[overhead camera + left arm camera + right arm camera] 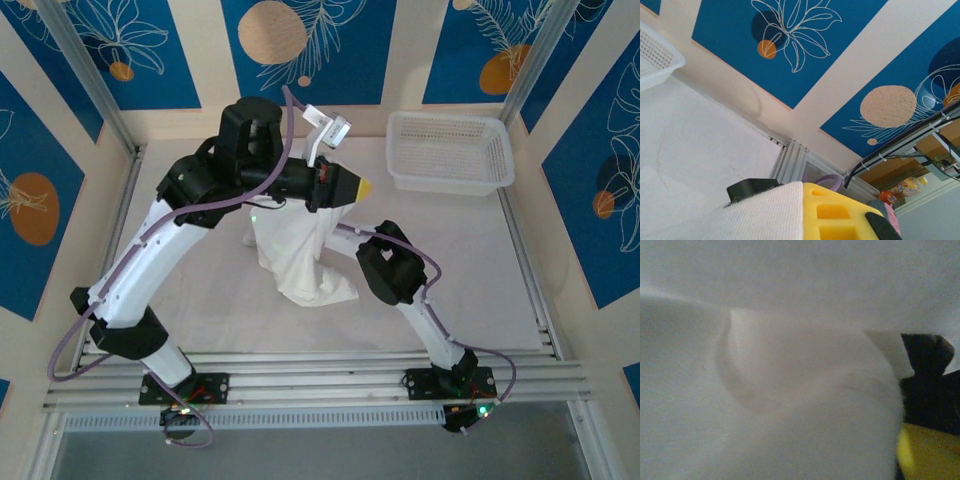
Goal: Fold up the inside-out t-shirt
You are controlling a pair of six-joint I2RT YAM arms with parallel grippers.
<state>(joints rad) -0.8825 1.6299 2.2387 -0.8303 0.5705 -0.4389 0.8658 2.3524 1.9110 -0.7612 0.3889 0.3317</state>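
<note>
The inside-out t-shirt (pixel 300 255) is a bunched white cloth that hangs from my left gripper (pixel 350 187) down to the table in the middle. That gripper is raised, and its jaws are shut on the shirt's top. In the left wrist view the ribbed white cloth (pixel 765 215) lies over the yellow finger (pixel 840 215). My right arm (pixel 390 265) reaches in from the right, and its wrist end is buried in the hanging cloth. Soft white fabric (pixel 790 390) covers the right wrist view. A yellow and black finger (pixel 927 452) peeks out at the lower right, its jaws hidden.
A white plastic mesh basket (pixel 450 150) stands at the back right of the white table (pixel 480 280); its corner (pixel 655 55) shows in the left wrist view. Aluminium rails (pixel 530 270) border the table's sides and front.
</note>
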